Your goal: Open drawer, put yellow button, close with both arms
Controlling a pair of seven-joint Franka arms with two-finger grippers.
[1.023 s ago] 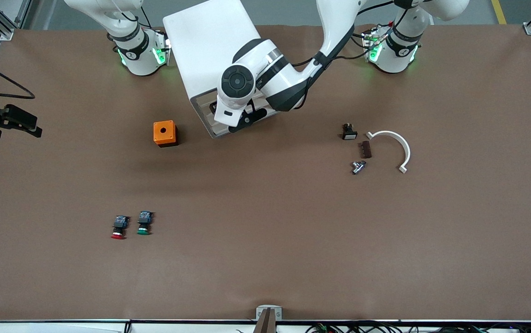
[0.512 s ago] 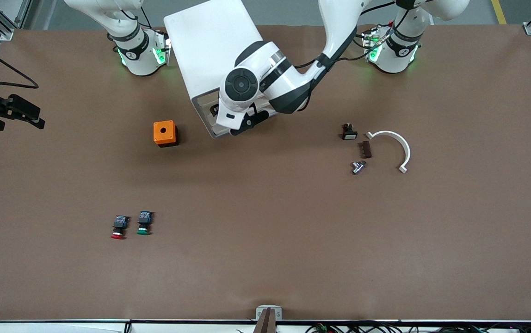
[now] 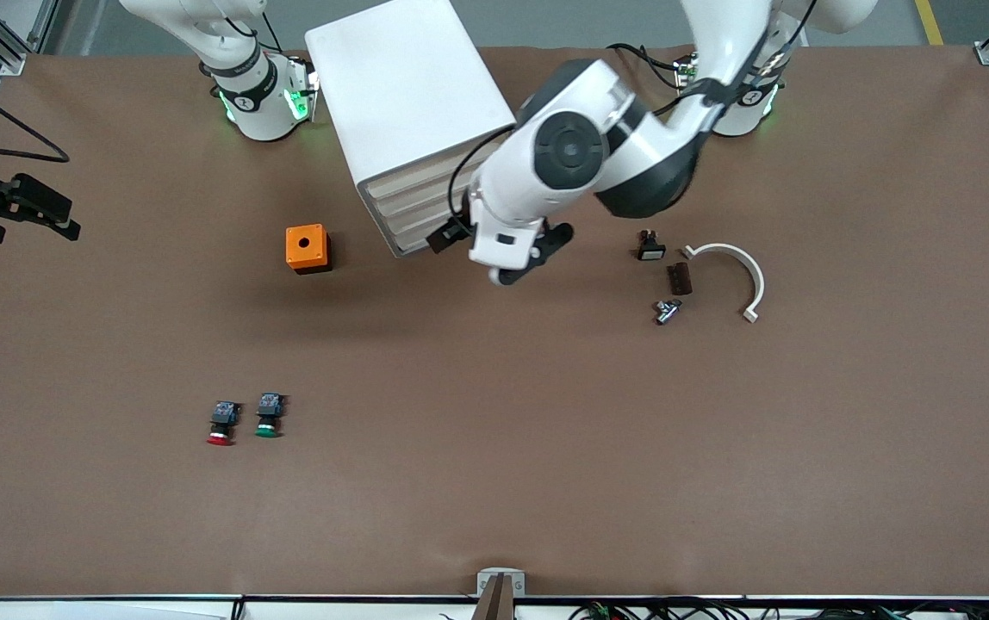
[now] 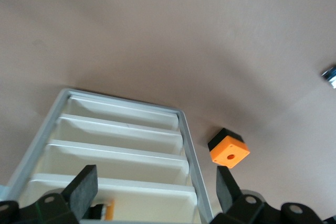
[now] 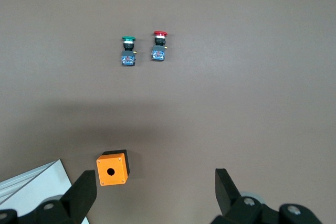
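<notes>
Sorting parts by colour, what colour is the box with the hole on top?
Orange, with a black base; clearest in the left wrist view: box.

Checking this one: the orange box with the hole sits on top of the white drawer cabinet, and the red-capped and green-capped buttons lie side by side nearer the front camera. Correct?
Not quite. The orange box is not on top of the white drawer cabinet. It stands on the table beside the cabinet, toward the right arm's end, as the front view shows. The red-capped button and green-capped button do lie side by side nearer the front camera.

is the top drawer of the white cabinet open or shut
Cannot tell for sure. In the front view all drawer fronts of the white cabinet look flush; the left wrist view shows something yellow in one compartment.
</notes>
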